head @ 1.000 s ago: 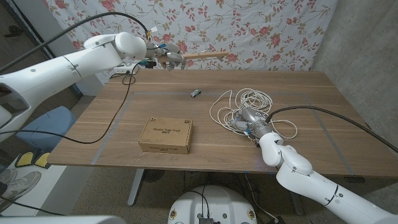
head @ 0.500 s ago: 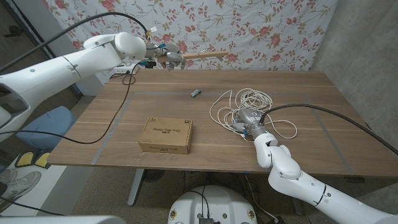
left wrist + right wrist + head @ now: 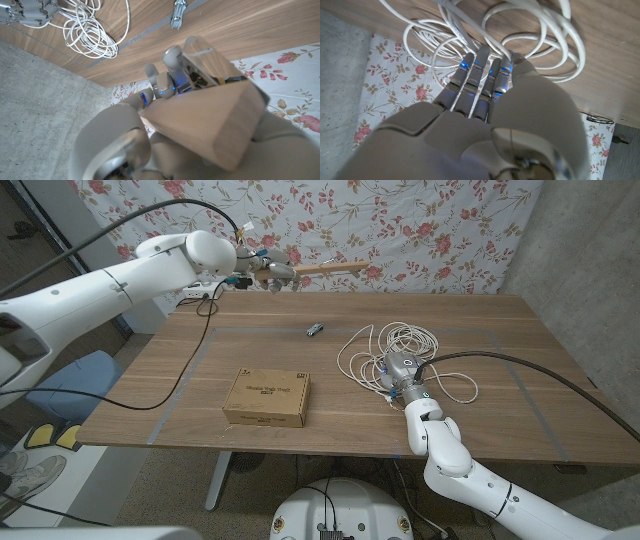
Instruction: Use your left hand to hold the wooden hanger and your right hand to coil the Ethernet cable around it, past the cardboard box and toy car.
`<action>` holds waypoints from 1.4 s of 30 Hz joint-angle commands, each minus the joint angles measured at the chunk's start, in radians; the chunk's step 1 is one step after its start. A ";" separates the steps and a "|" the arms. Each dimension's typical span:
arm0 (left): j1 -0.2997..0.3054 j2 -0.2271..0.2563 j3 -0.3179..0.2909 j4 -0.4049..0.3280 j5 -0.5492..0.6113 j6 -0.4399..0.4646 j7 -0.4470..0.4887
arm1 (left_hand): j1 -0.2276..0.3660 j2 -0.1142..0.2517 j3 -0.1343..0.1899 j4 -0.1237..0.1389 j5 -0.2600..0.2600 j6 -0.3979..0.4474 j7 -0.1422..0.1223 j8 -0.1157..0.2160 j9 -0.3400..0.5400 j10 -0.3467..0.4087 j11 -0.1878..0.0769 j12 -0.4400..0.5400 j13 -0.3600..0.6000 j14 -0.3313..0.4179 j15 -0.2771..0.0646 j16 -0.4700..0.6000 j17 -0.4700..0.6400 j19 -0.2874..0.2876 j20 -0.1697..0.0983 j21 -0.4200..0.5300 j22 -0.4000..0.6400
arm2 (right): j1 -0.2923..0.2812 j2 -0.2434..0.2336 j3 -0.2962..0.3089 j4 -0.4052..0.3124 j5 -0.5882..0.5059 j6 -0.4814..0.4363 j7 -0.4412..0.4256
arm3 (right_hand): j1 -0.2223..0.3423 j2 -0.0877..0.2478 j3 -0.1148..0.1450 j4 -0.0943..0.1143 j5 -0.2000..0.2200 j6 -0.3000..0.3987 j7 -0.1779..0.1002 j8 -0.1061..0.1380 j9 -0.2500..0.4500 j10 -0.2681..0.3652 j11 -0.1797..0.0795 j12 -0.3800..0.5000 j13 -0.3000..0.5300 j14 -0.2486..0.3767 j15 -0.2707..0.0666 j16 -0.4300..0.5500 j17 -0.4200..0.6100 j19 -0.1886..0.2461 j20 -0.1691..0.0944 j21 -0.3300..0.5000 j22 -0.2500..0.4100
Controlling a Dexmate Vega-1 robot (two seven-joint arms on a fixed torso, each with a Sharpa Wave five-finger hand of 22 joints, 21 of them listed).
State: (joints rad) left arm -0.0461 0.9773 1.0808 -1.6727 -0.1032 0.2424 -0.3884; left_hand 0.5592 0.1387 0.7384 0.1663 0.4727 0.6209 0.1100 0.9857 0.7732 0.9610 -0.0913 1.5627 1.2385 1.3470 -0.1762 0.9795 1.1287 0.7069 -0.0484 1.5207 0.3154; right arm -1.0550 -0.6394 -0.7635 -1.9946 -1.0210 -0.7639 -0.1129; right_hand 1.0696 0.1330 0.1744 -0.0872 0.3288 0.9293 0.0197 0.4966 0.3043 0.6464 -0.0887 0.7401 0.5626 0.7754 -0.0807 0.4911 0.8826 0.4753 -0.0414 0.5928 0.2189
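Head view shows the right hand [image 3: 398,369] with fingers reaching into the cable [image 3: 400,345] heap, grip not clear, while the hanger [image 3: 325,269], held in the left hand [image 3: 268,270], points sideways far across the table.

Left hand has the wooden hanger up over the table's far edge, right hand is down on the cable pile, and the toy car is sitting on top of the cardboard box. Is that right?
Not quite. The toy car is not on the cardboard box; the head view shows it on the bare table beyond the box, apart from it. The rest holds: the left hand holds the wooden hanger up over the far edge, and the right hand is on the cable pile.
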 commanded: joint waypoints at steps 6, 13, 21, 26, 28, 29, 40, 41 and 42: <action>-0.009 -0.024 0.004 0.012 0.016 0.011 -0.012 | -0.016 0.004 0.015 -0.001 -0.007 0.001 0.006 0.011 -0.001 -0.004 -0.003 0.005 0.002 0.001 0.002 -0.006 -0.007 -0.009 0.001 0.010 -0.004 | -0.050 0.002 0.116 -0.037 0.092 0.084 -0.039 | -0.026 0.033 -0.032 0.054 -0.006 0.037 -0.106 -0.047 0.007 0.222 -0.010 0.030 -0.048 0.136 -0.134 0.103 0.091 0.087 -0.031 0.105 0.053; -0.009 -0.032 0.002 0.012 0.022 0.020 -0.014 | -0.020 0.002 0.019 -0.002 -0.008 0.001 0.007 0.014 -0.003 -0.004 -0.001 0.005 0.001 0.003 0.000 -0.010 -0.014 -0.012 0.001 0.014 -0.006 | -0.091 0.026 0.179 -0.043 0.172 0.120 -0.155 | -0.001 0.060 -0.026 0.073 0.021 0.004 -0.093 -0.065 0.073 0.266 0.001 0.100 0.043 0.224 -0.143 0.203 0.225 0.193 -0.063 0.237 0.117; -0.008 -0.042 -0.003 0.012 0.029 0.027 -0.015 | -0.024 0.002 0.023 -0.002 -0.009 -0.003 0.007 0.017 -0.002 -0.004 -0.004 0.005 0.001 0.004 -0.001 -0.009 -0.012 -0.012 0.002 0.016 -0.011 | -0.142 0.071 0.274 -0.036 0.347 0.206 -0.291 | 0.047 0.036 0.004 0.084 0.041 -0.005 -0.056 -0.035 0.174 0.330 -0.024 0.188 0.170 0.315 -0.140 0.295 0.350 0.210 -0.069 0.336 0.150; -0.005 -0.046 -0.007 0.011 0.034 0.034 -0.013 | -0.028 0.001 0.027 -0.003 -0.010 -0.001 0.007 0.017 -0.009 -0.006 0.001 0.005 0.001 0.004 -0.001 -0.011 -0.015 -0.014 0.000 0.020 -0.011 | -0.166 0.081 0.351 -0.038 0.538 0.286 -0.284 | 0.056 0.040 -0.009 0.089 0.038 -0.039 -0.047 -0.020 0.239 0.306 -0.035 0.221 0.269 0.276 -0.136 0.394 0.368 0.152 -0.075 0.380 0.173; -0.005 -0.048 -0.008 0.012 0.034 0.036 -0.016 | -0.029 0.001 0.028 -0.003 -0.011 -0.002 0.006 0.017 -0.009 -0.006 -0.002 0.005 0.001 0.003 -0.002 -0.013 -0.017 -0.014 0.001 0.020 -0.011 | -0.168 0.081 0.368 -0.036 0.598 0.306 -0.275 | 0.054 0.045 -0.011 0.094 0.038 -0.050 -0.045 -0.016 0.254 0.298 -0.037 0.221 0.281 0.260 -0.134 0.409 0.366 0.140 -0.077 0.389 0.177; -0.004 -0.049 -0.009 0.012 0.033 0.037 -0.015 | -0.030 0.001 0.029 -0.003 -0.011 -0.002 0.007 0.019 -0.008 -0.004 -0.001 0.005 0.001 0.003 0.000 -0.018 -0.025 -0.015 0.001 0.021 -0.011 | -0.167 0.079 0.372 -0.032 0.621 0.319 -0.276 | 0.054 0.046 -0.010 0.096 0.039 -0.053 -0.045 -0.016 0.256 0.297 -0.038 0.220 0.282 0.258 -0.135 0.411 0.366 0.137 -0.077 0.390 0.178; -0.003 -0.064 -0.013 0.021 0.044 0.042 -0.022 | -0.035 -0.001 0.033 -0.003 -0.013 -0.004 0.008 0.021 -0.010 -0.006 -0.001 0.005 0.001 0.006 0.000 -0.016 -0.022 -0.014 0.001 0.021 -0.018 | -0.172 0.092 0.469 0.046 0.995 0.515 -0.226 | 0.057 0.058 0.005 0.128 0.042 -0.106 -0.038 0.023 0.349 0.266 -0.038 0.208 0.325 0.214 -0.136 0.485 0.361 0.085 -0.075 0.430 0.177; -0.004 -0.065 -0.013 0.022 0.047 0.042 -0.024 | -0.035 -0.001 0.034 -0.004 -0.013 -0.004 0.006 0.021 -0.011 -0.005 -0.002 0.005 0.001 0.006 0.000 -0.017 -0.024 -0.015 0.000 0.023 -0.016 | -0.174 0.099 0.484 0.061 1.056 0.543 -0.207 | 0.056 0.058 0.007 0.133 0.042 -0.113 -0.037 0.027 0.360 0.257 -0.039 0.207 0.335 0.211 -0.136 0.493 0.361 0.080 -0.075 0.434 0.176; -0.004 -0.066 -0.013 0.022 0.048 0.044 -0.024 | -0.035 -0.001 0.034 -0.004 -0.013 -0.004 0.006 0.021 -0.012 -0.006 -0.002 0.005 0.001 0.007 -0.001 -0.015 -0.022 -0.016 0.001 0.025 -0.014 | -0.175 0.102 0.498 0.079 1.114 0.576 -0.183 | 0.056 0.058 0.008 0.134 0.042 -0.115 -0.038 0.029 0.363 0.255 -0.042 0.204 0.333 0.210 -0.136 0.495 0.361 0.079 -0.076 0.435 0.176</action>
State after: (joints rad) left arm -0.0515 0.9236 1.0724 -1.6565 -0.0686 0.2769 -0.4046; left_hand 0.5304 0.1360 0.7652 0.1599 0.4640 0.6159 0.1093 0.9991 0.7602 0.9577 -0.0942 1.5627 1.2386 1.3470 -0.1762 0.9642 1.1070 0.6944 -0.0465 1.5363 0.2968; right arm -1.2141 -0.5601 -0.3796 -1.9993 -0.3255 -0.3962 -0.3749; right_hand 1.0859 0.1400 0.1779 0.0374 0.3647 0.8245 -0.0162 0.5144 0.6476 0.9151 -0.1251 0.9488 0.8824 0.9924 -0.1539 0.9725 1.2404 0.5624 -0.0564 1.0190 0.3955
